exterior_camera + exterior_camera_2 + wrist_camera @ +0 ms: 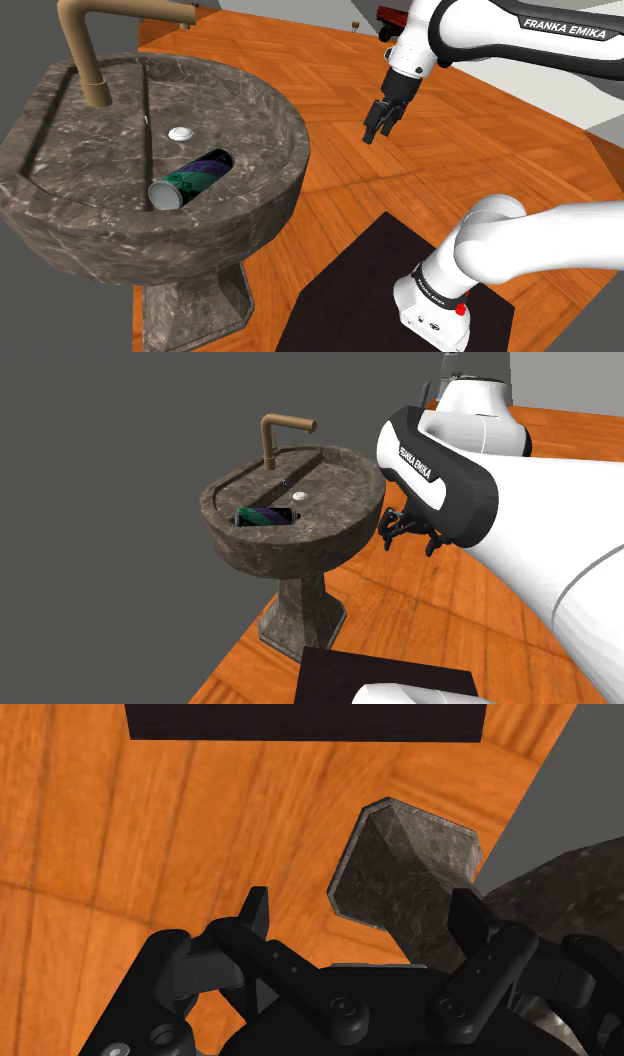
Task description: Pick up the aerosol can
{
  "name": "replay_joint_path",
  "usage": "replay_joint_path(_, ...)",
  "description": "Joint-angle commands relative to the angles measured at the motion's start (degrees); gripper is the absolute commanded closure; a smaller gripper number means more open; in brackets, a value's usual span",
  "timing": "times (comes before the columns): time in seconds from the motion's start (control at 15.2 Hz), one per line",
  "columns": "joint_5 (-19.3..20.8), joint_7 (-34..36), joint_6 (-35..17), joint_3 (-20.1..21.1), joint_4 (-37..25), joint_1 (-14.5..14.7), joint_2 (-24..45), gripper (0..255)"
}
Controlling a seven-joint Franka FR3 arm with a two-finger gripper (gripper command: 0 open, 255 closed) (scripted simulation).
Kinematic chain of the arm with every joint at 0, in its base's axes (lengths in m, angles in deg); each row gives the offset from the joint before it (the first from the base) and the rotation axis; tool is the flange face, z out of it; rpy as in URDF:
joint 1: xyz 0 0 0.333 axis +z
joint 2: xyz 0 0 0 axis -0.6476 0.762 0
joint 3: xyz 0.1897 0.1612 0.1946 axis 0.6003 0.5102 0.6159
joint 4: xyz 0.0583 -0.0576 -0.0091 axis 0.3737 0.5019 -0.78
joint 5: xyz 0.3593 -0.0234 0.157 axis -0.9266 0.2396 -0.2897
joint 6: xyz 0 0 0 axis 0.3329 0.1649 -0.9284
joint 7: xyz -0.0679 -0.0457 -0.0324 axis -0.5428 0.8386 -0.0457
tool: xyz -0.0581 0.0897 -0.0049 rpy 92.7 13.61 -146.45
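can: the aerosol can (190,178) lies on its side in the bowl of the dark stone pedestal sink (270,110), left of centre in the shoulder view, just below the small white drain plug (181,132).
can's long axis: in the shoulder view it runs from lower left to upper right. the silvery end faces lower left and the dark body with green and purple print points toward the upper right.
claw: the claw (376,128) hangs right of centre in the upper half of the shoulder view, outside the sink's rim and over the wooden floor (400,200). it points downward.
claw state: released. in the wrist view the two black fingers (258,914) stand apart with nothing between them, and beyond them are floor and the sink's pedestal (410,874).
key relation: in the shoulder view the can lies to the left of the claw and a little lower, across the near rim and well apart from it. in the second exterior view the can (265,516) sits left of the claw (407,542), with the rim between them.
judgement: the reach looks to be at its start. the claw would likely need to cross the rim and turn so its fingers close across the can's width, not along its length.
risk: a can lying on a curved bowl may roll if nudged.
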Motion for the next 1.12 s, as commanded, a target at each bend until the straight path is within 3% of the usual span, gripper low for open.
replay_joint_path(0.0,0.0,0.0,0.0,0.0,0.0,0.0,0.0,0)
replay_joint_path(0.53,-9.0,22.0,0.1,11.7,-3.2,0.9,3.9,0)
replay_joint_path(1.06,-14.7,43.6,-2.3,22.7,-12.3,0.0,14.7,0)
